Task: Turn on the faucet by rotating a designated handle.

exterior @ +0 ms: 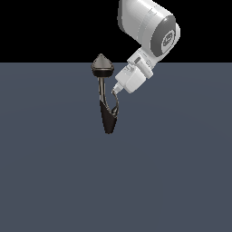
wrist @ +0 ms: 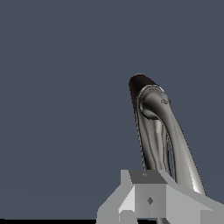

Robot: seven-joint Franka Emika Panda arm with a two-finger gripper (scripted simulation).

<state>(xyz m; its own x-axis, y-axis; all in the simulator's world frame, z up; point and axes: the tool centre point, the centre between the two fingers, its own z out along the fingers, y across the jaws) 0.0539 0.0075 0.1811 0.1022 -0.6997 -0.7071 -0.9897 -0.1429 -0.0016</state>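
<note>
The faucet (exterior: 105,97) stands on the grey floor, with a grey cone-shaped top (exterior: 103,65), a thin stem and a black pointed body (exterior: 108,121). The thin curved handle (exterior: 116,107) branches from the body on the exterior view's right. My gripper (exterior: 116,90) hangs from the white hand (exterior: 132,79), its tips right at the upper end of the handle, fingers together with nothing between them. In the wrist view the grey fingers (wrist: 146,188) sit close in front of the curved metal handle (wrist: 175,140) and the faucet (wrist: 146,109).
The flat grey floor (exterior: 181,181) spreads around the faucet. The large white arm link (exterior: 149,25) hangs over the scene at the upper part of the exterior view's right. Nothing else shows.
</note>
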